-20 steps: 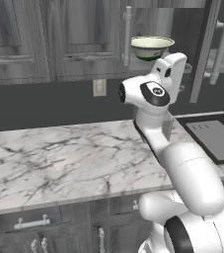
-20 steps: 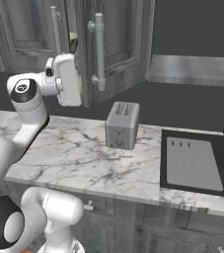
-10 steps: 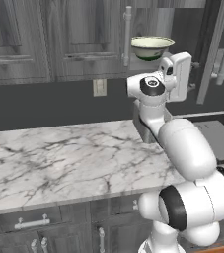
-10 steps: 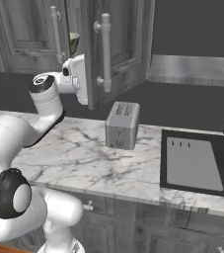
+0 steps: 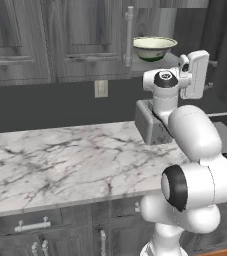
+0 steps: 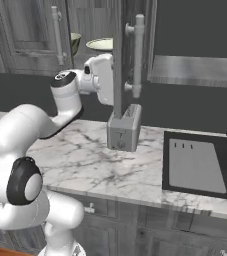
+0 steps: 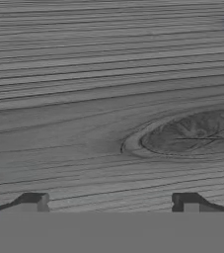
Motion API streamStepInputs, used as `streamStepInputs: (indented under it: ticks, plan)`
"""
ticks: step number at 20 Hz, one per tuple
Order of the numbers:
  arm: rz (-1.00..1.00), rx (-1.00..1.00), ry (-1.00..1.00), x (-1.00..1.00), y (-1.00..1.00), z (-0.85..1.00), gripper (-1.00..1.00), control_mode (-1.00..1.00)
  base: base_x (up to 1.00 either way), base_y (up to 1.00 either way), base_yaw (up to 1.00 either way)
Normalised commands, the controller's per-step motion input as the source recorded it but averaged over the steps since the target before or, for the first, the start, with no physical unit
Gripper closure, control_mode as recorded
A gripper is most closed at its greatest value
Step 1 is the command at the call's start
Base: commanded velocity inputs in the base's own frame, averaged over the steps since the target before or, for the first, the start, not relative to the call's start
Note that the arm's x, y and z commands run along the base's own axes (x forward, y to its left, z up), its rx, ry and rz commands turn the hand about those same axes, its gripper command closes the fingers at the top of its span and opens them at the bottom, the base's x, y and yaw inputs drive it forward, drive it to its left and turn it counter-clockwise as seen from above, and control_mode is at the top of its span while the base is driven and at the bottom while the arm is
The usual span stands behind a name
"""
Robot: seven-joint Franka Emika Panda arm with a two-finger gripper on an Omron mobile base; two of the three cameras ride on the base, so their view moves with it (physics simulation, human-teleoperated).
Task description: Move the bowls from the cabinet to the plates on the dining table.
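- Gripper [image 7: 111,202] wide open, holding nothing; hand view has both tips spread far apart w/ dark wood grain right in front, prob. the cabinet door face, v. close
- Left base view, going left to right: shut cabinet [image 5: 50,40] doors, wall outlet [image 5: 101,88] below them, then open compartment w/ a bowl [image 5: 155,48] on its shelf; hand sits just right of and below that bowl, not touching it
- Toaster [image 5: 151,125] on the marble counter [image 5: 60,160] under the shelf, partly behind the arm
- Right base view: 2 bowls, darker one [image 6: 75,42] at left, 2nd bowl [image 6: 101,45] next to it; open door [image 6: 127,55] edge-on w/ its long handle [image 6: 138,55] just right of the hand; sink [image 6: 200,165] at far right
- Step in hand, as I judge it: pushing the cabinet door further open; none moved out yet, dining table and plates not seen
- To do it well: keep hand against the door's inner face, push it on until wide open, before going for a bowl
- Risk: clipping door edge or handle on the way in
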Motion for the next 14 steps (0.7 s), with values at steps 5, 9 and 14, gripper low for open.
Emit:
streamStepInputs:
  ticks: [5, 9, 14]
  plan:
    - [-0.02, 0.01, -0.06, 0.07, -0.65, 0.00, -1.00, -1.00, 0.00, 0.00, 0.00]
    - [0.00, 0.04, -0.08, 0.08, -0.69, 0.00, -1.00, -1.00, 0.00, 0.00, 0.00]
    - [0.00, 0.06, -0.07, 0.12, -0.58, 0.00, -1.00, -1.00, 0.00, 0.00, 0.00]
